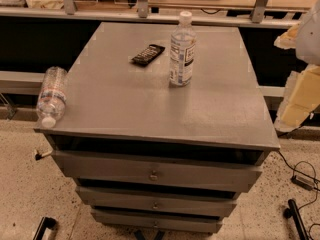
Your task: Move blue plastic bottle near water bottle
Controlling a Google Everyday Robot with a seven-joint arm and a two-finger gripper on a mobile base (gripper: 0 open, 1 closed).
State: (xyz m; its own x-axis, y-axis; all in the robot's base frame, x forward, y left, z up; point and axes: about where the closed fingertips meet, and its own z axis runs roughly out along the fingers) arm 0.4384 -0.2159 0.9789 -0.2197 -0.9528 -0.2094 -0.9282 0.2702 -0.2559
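The blue plastic bottle [182, 51] is tall and clear, with a white cap and a white label. It stands upright on the grey cabinet top [150, 99], right of centre toward the back. The water bottle [51, 96] is ribbed with a red-blue band. It lies on its side at the front left corner, its white cap pointing to the front edge. My gripper [299, 100] shows as cream-coloured parts at the right edge of the view. It is beyond the cabinet's right side, well apart from both bottles and holding nothing I can see.
A flat black object [147, 54] lies on the top just left of the tall bottle. The cabinet has several drawers [154, 174] in front. A shelf rail [150, 15] runs behind it. Cables [300, 179] lie on the floor at the right.
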